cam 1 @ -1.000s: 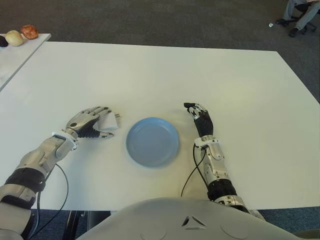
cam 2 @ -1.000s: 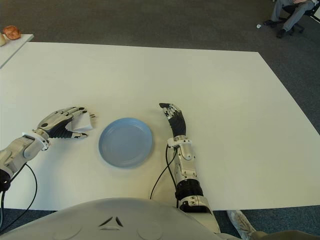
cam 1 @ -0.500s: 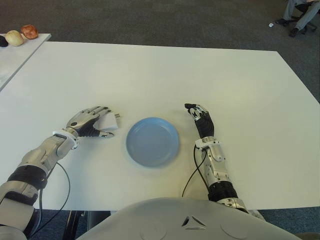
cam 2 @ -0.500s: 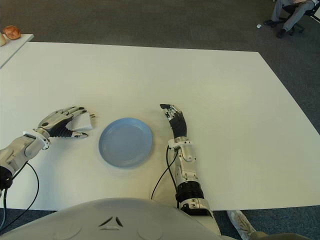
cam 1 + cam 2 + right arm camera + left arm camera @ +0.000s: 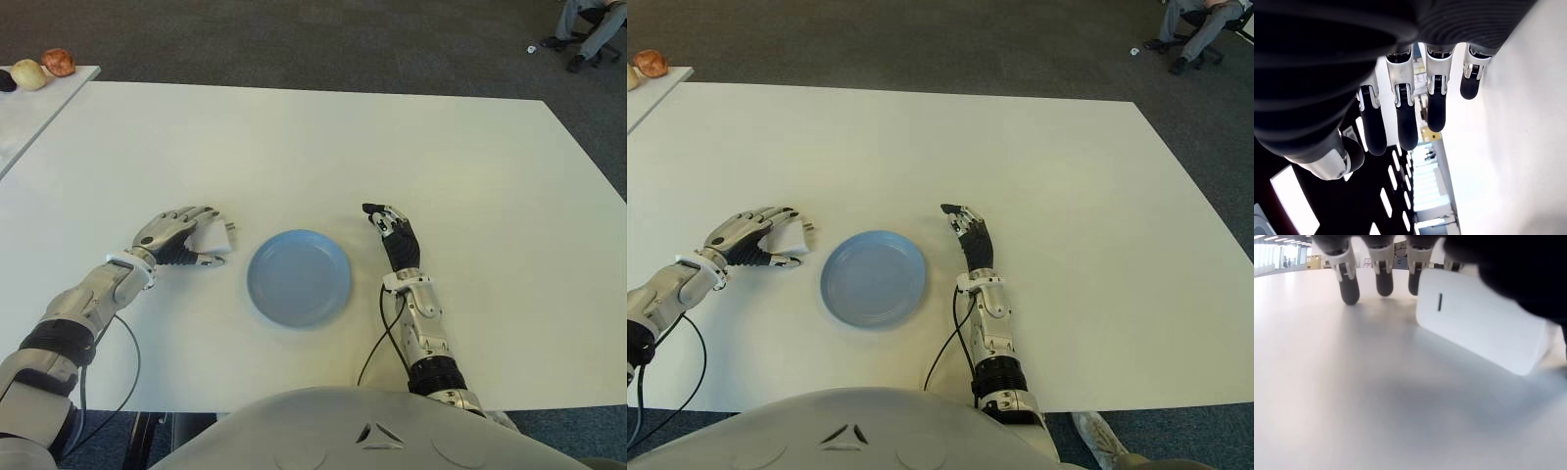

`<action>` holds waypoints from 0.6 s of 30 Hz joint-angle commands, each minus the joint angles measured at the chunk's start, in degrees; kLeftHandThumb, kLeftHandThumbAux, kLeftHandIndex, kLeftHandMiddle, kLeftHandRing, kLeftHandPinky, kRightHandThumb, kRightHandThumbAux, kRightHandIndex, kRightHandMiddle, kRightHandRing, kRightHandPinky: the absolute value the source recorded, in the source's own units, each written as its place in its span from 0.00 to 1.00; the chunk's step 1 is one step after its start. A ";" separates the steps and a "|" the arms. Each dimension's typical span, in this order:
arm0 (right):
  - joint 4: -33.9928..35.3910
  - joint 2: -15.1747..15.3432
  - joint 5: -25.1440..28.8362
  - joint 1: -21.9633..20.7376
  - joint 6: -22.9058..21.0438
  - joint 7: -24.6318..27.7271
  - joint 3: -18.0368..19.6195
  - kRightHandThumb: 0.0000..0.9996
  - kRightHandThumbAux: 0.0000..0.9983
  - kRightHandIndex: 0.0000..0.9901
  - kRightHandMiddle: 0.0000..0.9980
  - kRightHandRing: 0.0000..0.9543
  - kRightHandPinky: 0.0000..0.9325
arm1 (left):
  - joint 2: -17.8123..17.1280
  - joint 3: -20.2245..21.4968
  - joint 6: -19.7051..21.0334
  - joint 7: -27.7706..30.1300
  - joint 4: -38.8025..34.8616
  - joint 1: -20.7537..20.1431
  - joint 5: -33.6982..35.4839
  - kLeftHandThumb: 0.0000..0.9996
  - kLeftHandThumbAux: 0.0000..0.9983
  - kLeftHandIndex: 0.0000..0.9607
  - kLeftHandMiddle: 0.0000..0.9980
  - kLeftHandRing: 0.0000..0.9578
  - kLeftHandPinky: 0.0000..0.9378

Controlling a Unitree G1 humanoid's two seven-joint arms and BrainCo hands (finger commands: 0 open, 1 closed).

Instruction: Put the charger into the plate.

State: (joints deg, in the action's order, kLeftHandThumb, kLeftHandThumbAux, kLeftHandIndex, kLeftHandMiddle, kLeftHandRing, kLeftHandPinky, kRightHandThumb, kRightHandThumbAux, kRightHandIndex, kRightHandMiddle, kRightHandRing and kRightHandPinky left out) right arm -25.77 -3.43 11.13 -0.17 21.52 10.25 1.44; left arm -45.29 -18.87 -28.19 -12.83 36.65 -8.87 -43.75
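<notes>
Left hand [image 5: 174, 234] edged closer over charger [image 5: 217, 238], fingers draped, not yet clenched; plate [image 5: 298, 277] empty; right hand [image 5: 395, 235] relaxed.

No words, brands or numbers can be read anywhere; the only mark is a short dark vertical line on the white charger [image 5: 1479, 320], seen in the left wrist view

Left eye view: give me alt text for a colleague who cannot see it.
The left hand covers a white charger on the white table, left of an empty blue plate. The right hand shows right of the plate, holding nothing.
</notes>
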 commanded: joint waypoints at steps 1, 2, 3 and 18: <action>-3.26 -1.00 0.01 3.65 -2.99 -0.27 0.38 0.00 0.59 0.38 0.33 0.23 0.09 | 0.98 -2.02 -1.34 0.21 2.08 -0.05 -0.83 0.25 0.38 0.10 0.23 0.27 0.35; -3.28 -1.01 0.01 3.65 -2.93 -0.27 0.38 0.00 0.60 0.38 0.33 0.23 0.09 | 0.95 -2.16 -1.46 0.10 2.29 -0.20 -0.88 0.26 0.38 0.11 0.25 0.30 0.38; -3.30 -1.03 0.02 3.64 -2.89 -0.29 0.39 0.00 0.60 0.38 0.33 0.23 0.10 | 0.93 -2.31 -1.54 0.09 2.51 -0.38 -0.92 0.28 0.38 0.12 0.29 0.35 0.41; -3.57 -1.23 0.16 3.34 -3.14 -0.49 0.39 0.00 0.61 0.38 0.33 0.23 0.11 | 0.88 -4.72 1.04 -1.24 4.59 -2.95 -3.02 0.52 0.53 0.46 0.64 0.66 0.61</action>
State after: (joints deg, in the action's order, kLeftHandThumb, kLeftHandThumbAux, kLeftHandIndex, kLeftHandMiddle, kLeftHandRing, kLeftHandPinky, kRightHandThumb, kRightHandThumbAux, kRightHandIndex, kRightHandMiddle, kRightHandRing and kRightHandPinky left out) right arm -25.82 -3.44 11.12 -0.21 21.52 10.13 1.34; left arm -45.28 -21.50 -28.47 -15.03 39.42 -13.16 -44.69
